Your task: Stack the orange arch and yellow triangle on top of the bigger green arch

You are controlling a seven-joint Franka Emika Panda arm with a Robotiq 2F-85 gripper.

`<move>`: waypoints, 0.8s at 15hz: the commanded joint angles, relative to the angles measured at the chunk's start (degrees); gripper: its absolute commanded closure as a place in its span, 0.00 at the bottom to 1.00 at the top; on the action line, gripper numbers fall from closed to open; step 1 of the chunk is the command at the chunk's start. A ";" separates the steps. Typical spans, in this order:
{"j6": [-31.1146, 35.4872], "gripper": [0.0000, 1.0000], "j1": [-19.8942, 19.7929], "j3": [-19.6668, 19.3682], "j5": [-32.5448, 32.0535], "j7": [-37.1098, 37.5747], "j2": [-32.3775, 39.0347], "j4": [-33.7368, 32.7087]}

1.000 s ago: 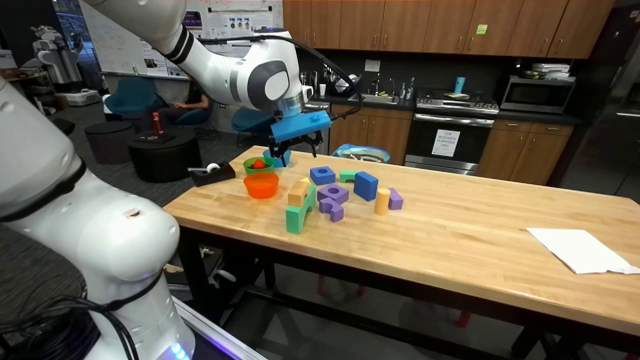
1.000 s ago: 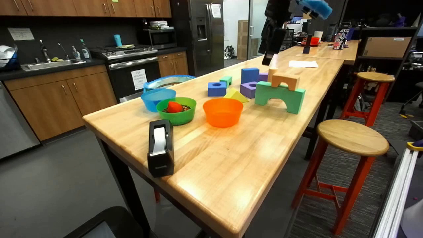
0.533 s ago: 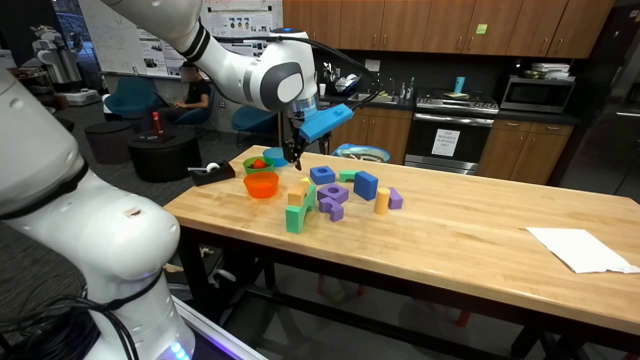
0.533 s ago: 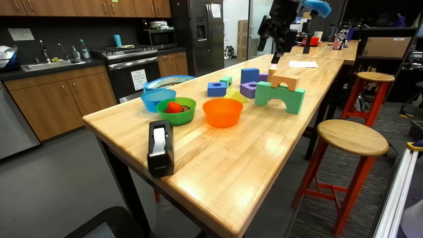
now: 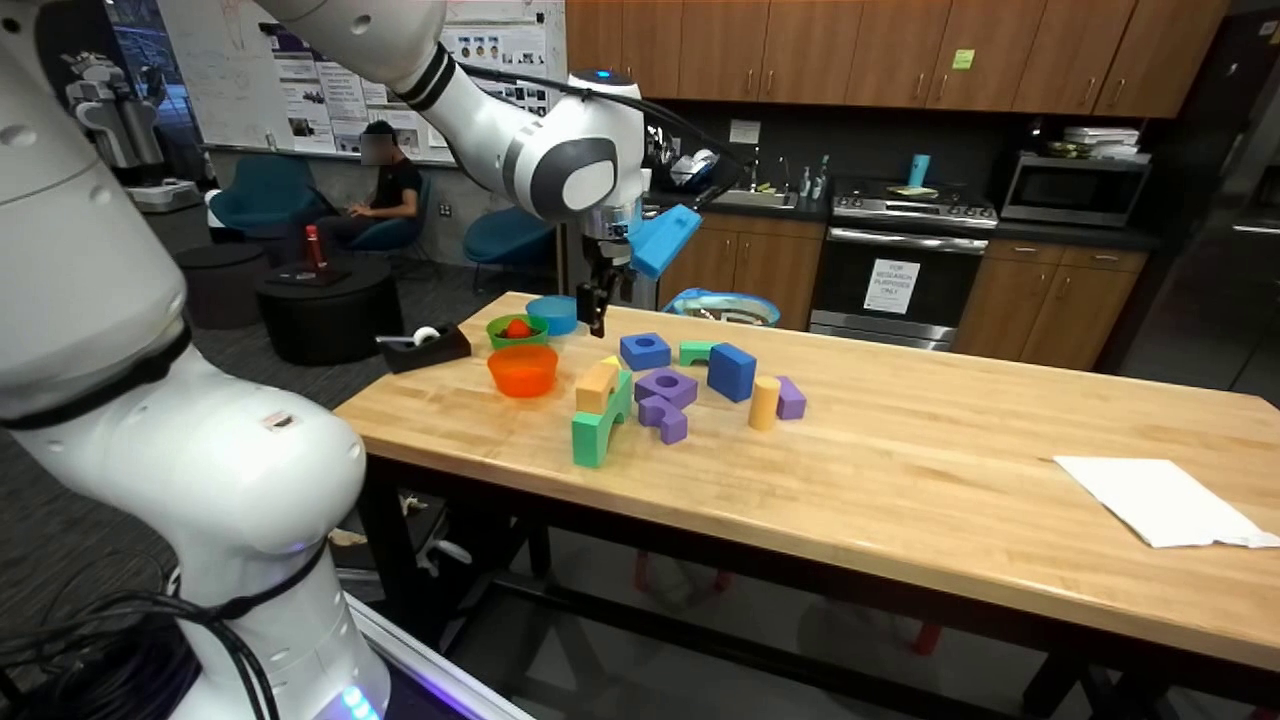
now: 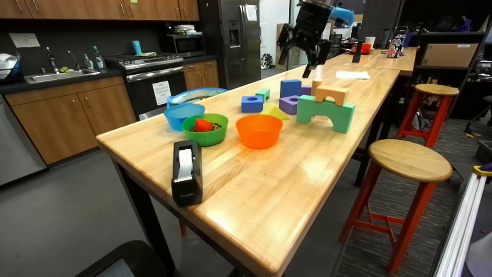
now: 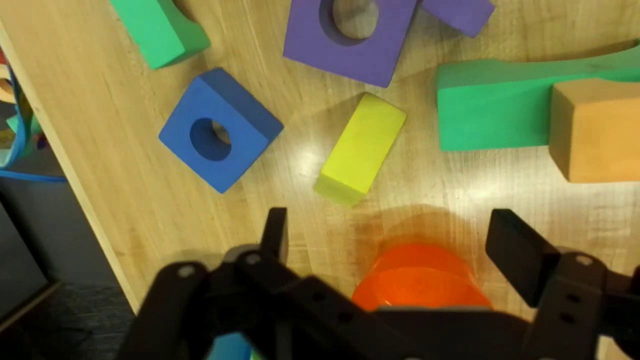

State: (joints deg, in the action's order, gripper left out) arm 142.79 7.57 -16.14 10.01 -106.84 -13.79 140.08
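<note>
The bigger green arch [image 6: 324, 114] stands upright on the table, and the orange arch [image 6: 331, 93] sits on top of it. The yellow triangle [image 6: 273, 110] lies on the table beside them, apart from the green arch. In the wrist view the yellow triangle [image 7: 362, 147] is left of the green arch [image 7: 492, 117] and the orange arch [image 7: 605, 132], which is cut by the right edge. My gripper [image 7: 387, 225] is open and empty, pointing down above the table. The yellow triangle is ahead of the fingertips. The gripper also shows in both exterior views [image 5: 590, 315] [image 6: 295, 67].
An orange bowl [image 7: 422, 277] is below the gripper. A green bowl [image 6: 205, 134] and a blue bowl [image 6: 183, 115] stand near it. A blue holed block [image 7: 220, 132], a purple holed block [image 7: 345, 60] and a small green arch [image 7: 160, 32] surround the triangle. A tape dispenser [image 6: 187, 173] sits at the table end.
My gripper has twisted while pointing roughly down. It has shifted only a little in an exterior view with the arm. The blocks have not moved.
</note>
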 commanded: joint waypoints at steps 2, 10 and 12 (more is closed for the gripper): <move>-1.26 0.00 -1.82 4.26 1.25 -0.94 5.54 -4.59; 3.87 0.00 -5.80 10.28 -5.74 12.27 8.65 -3.76; 4.72 0.00 -6.65 10.91 -8.97 16.62 8.63 -3.38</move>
State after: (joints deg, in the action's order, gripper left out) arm 145.32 2.83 -6.85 5.22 -96.26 -5.09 135.98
